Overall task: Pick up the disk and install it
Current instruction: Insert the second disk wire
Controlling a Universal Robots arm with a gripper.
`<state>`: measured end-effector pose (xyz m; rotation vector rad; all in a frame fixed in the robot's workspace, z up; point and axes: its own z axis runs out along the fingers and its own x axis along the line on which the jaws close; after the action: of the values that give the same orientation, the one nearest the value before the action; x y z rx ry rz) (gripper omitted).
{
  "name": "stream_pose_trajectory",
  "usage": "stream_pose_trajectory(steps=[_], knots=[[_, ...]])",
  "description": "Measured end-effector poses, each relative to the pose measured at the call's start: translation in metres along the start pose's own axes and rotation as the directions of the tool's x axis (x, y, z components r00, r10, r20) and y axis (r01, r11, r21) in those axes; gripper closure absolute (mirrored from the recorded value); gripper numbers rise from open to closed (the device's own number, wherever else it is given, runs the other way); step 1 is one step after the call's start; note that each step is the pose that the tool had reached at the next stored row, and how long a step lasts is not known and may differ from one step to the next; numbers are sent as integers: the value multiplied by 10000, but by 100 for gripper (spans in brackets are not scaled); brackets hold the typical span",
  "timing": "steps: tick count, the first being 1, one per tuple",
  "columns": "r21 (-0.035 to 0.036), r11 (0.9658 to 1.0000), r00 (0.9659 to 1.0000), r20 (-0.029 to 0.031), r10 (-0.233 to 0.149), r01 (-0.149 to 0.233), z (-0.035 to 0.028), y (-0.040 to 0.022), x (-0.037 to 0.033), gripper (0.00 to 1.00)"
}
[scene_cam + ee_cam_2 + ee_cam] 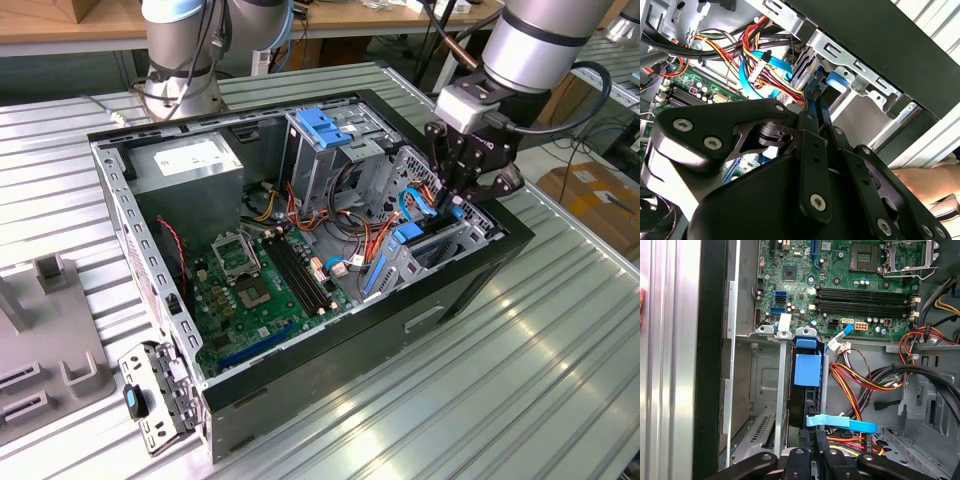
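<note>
The black two-finger gripper [460, 200] [813, 434] hangs over the front bay of the open black PC case [400, 330], at the exterior view's right. Its fingers [810, 127] are drawn nearly together, and as far as we can see they pinch the thin blue rail on the upper edge of the disk [807, 371]. That disk, a flat drive w/ blue plastic carrier parts, stands on edge in a slot of the grey sheet-metal drive cage [765, 390], most of its body sunk betw. the cage walls. In the exterior view we see its blue tab [410, 238] just below the fingertips. A flat blue data cable [842, 423] crosses right beside the fingertips, and a bundle of red, yellow & black wires [860, 380] runs next to the cage. Past the cage lies the green motherboard [840, 270] [260, 290] w/ its long black memory slots [865, 294] and the metal-framed CPU socket [905, 255]. Farther back in the case we see a second cage topped by a ridged blue plastic latch [325, 125], then the grey power-supply box w/ a white sticker [190, 165] in the far corner. A person's hand [920, 182] rests outside the case wall on the ribbed metal table [500, 400]. Behind the case stands the base of another robot arm [180, 60].
</note>
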<state>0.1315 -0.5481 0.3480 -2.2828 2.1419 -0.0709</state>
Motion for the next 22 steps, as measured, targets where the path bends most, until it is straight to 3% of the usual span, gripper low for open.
stream_pose_trajectory(steps=[22], knots=[[0, 10000, 10000, 0, 0, 0, 21, 1, 0, 84]])
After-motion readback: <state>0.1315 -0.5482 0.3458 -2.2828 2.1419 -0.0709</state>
